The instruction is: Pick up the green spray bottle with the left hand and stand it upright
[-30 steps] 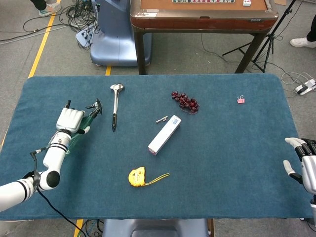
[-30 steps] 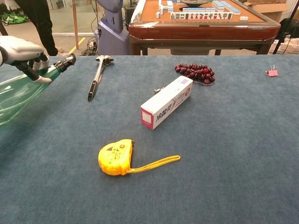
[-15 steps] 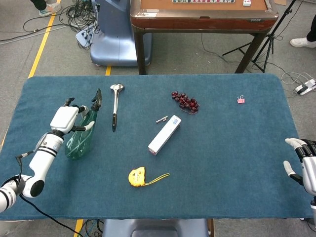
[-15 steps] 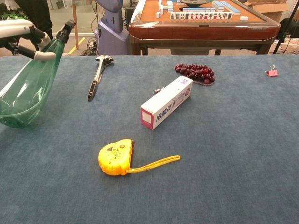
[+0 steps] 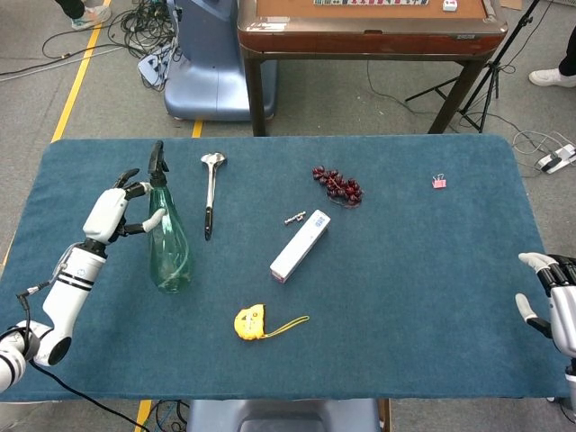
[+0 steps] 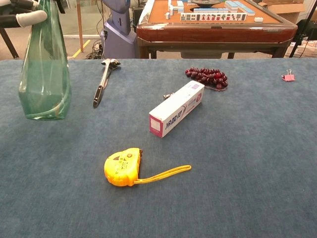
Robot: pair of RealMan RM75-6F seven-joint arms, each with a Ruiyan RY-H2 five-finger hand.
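Head view. Green spray bottle (image 5: 168, 243): held upright above the blue table (image 5: 405, 270), base down, black nozzle on top, at about 9 o'clock from table centre. Left hand (image 5: 112, 211): beside the bottle's neck at its 9 o'clock, fingers reaching to the neck and touching it, thumb against the upper body; grasping the bottle near its top. Right hand (image 5: 553, 297): at the table's edge at 4 o'clock, fingers apart, holding nothing. Metal spoon (image 5: 211, 193): at 1 o'clock of the bottle, lying lengthwise. White box (image 5: 301, 245): near table centre, tilted. Small metal piece (image 5: 294, 217): just beside the box's far end. Dark red beads (image 5: 338, 184): at 1 o'clock of the box. Pink clip (image 5: 439, 182): well apart, at 2 o'clock. Yellow tape measure (image 5: 251, 321): at 7 o'clock of the box, strap trailing to 3 o'clock.

Chest view. Green spray bottle (image 6: 44, 74): hangs upright from the left hand at the left, top cut off by the frame. Left hand's fingertips (image 6: 29, 18): at the bottle's neck, upper left corner. Right hand: outside this view.
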